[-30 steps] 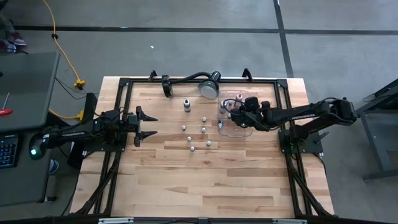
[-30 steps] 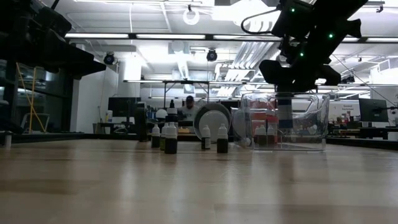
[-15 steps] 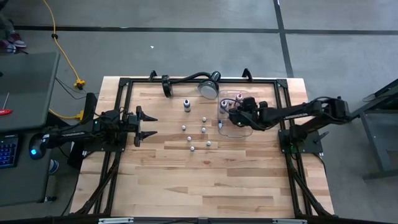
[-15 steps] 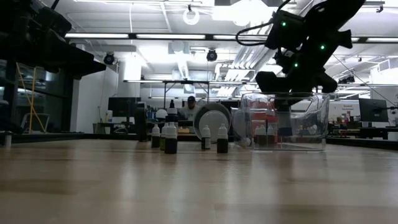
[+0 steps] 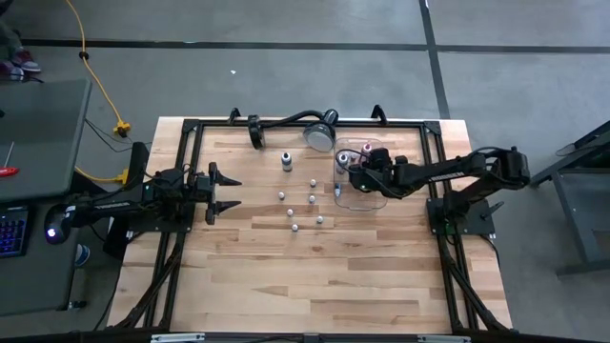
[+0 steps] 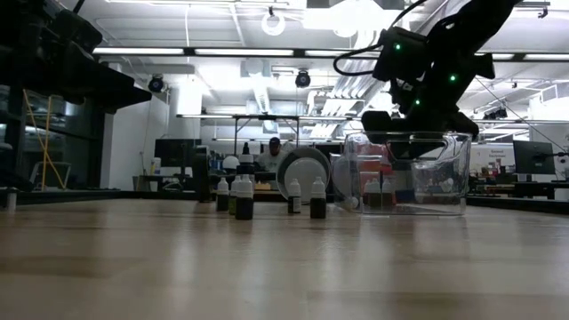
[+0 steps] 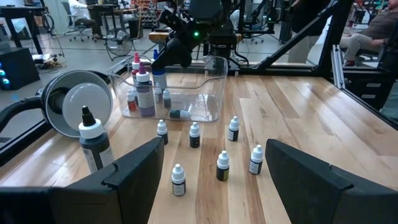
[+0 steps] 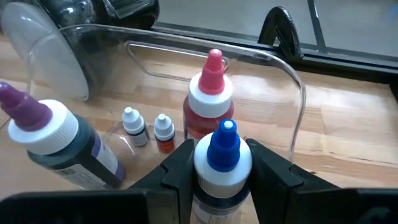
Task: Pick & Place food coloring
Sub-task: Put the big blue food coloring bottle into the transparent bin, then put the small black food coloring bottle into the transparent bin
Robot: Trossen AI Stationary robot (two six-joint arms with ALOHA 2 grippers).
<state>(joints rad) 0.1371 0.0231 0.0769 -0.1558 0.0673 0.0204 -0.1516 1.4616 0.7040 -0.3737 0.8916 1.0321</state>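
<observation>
Right gripper (image 8: 221, 180) clamped on a blue-tipped food coloring bottle (image 8: 222, 163) inside the clear tray (image 5: 355, 198) (red-tipped and purple-tipped bottles beside it). Six small food coloring bottles (image 5: 294, 228) stand loose on the table (image 5: 315, 276). Left gripper (image 5: 232, 191) waits at the table's left, fingers apart.

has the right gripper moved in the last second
Yes. In the low view the right gripper has shifted slightly down in the clear tray.
</observation>
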